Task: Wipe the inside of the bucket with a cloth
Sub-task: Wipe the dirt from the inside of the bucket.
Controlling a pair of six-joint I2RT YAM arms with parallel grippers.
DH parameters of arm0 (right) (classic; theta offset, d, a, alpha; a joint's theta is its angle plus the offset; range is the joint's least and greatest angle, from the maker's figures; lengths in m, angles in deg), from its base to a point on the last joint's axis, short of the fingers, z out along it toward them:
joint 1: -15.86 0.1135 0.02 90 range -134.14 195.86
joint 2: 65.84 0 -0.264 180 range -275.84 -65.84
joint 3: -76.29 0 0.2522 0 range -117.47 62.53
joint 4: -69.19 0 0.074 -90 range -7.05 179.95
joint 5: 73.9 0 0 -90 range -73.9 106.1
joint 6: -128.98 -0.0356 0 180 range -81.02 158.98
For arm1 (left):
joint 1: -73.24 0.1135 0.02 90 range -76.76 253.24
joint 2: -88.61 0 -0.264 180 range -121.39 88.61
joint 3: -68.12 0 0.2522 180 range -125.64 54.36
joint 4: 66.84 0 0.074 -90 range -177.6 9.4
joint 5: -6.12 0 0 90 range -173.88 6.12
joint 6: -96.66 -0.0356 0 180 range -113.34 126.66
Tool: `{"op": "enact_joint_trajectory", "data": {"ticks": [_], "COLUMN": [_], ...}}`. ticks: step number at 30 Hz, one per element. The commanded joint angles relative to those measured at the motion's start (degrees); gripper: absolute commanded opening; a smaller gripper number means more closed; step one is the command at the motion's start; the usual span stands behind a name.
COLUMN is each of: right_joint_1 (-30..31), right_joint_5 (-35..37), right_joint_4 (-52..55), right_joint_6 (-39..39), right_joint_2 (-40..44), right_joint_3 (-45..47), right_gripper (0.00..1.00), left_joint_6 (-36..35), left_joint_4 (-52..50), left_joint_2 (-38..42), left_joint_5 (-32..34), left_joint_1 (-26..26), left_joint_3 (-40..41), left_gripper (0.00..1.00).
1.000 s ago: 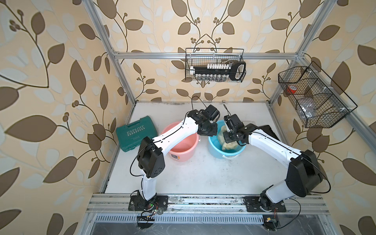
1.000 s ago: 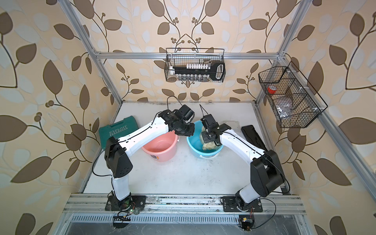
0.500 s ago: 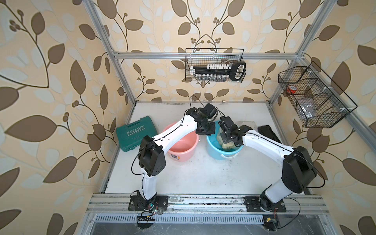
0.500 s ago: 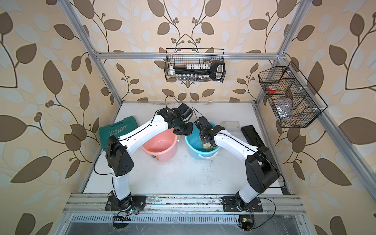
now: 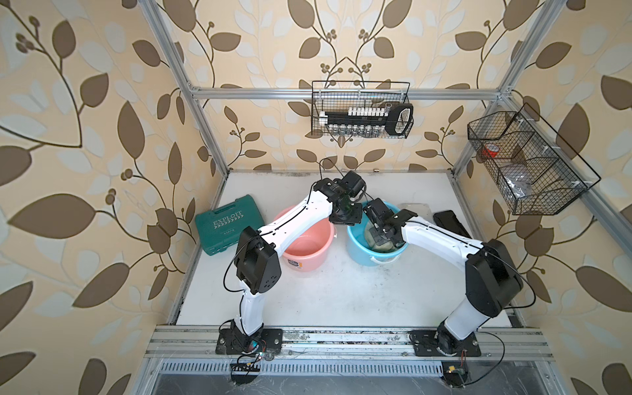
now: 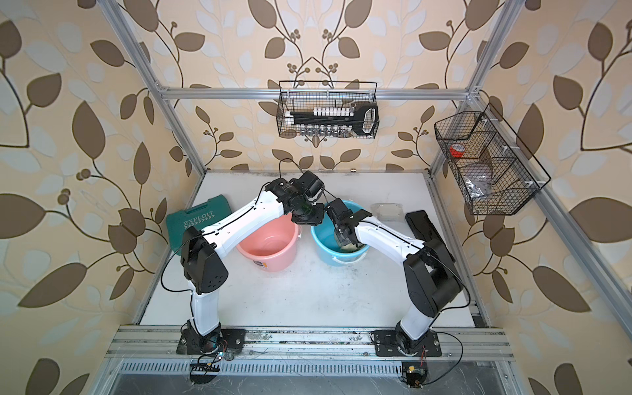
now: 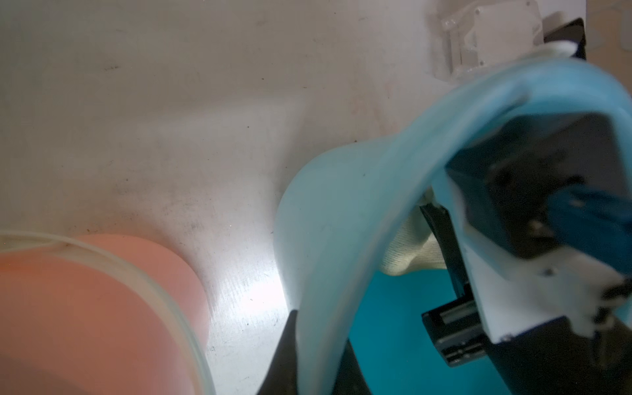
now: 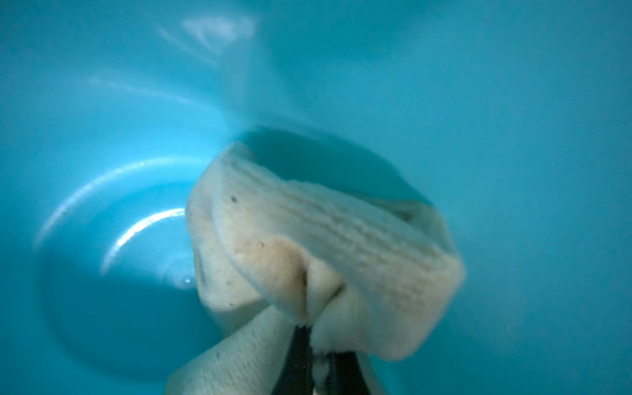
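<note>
The cloth (image 8: 325,253), pale yellow with small dark specks, is bunched up inside the blue bucket (image 5: 362,256), close to its inner wall; the picture is too blurred to tell whether it touches. The right tool (image 8: 319,342) reaches down into the bucket, its fingers pressed together on a fold of the cloth. The left tool (image 7: 316,362) pinches the bucket's rim, one finger outside the wall and one inside. The bucket stands upright on the white counter (image 5: 342,294). A pink bucket (image 5: 307,249) stands just beside it on the left arm's side, with a green case (image 5: 232,222) beyond that. A flat black thing (image 5: 448,222) lies near the blue bucket's opposite side.
</note>
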Motion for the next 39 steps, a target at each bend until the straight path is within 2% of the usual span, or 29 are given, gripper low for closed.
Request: {"op": "enact_joint_trajectory", "data": {"ticks": [1,5,12,21,29,39], "right_joint_1": [-0.1,-1.1,-4.7,-6.9,-7.4,-10.1], "right_joint_5": [4.7,5.6,-1.0,-15.4,-31.4,-58.8], "right_joint_4": [1.8,2.1,1.4,-0.8,-2.9,-10.3], "right_joint_6": [-2.5,-5.1,-9.5,-11.7,-10.8,-10.8], "right_joint_2": [-4.8,-9.2,-13.8,-19.0,-16.8,-6.7], "right_joint_3": [-3.9,-5.9,-6.5,-4.8,-5.3,0.3], "right_gripper": [0.00,0.00,0.00,0.00,0.00,0.00], "left_joint_6": [-0.6,-0.3,0.0,0.3,-0.3,-1.2], "left_joint_4": [1.1,2.0,2.3,2.9,3.5,2.7], "left_joint_2": [2.4,3.8,4.1,2.5,1.8,1.9], "left_joint_5": [-3.3,-4.4,-4.6,-3.7,-2.8,0.2], "left_joint_1": [-0.2,-0.2,-0.2,-0.2,-0.3,-0.2], "left_joint_3": [0.8,2.8,4.3,3.3,3.1,2.1], "left_gripper": [0.00,0.00,0.00,0.00,0.00,0.00]}}
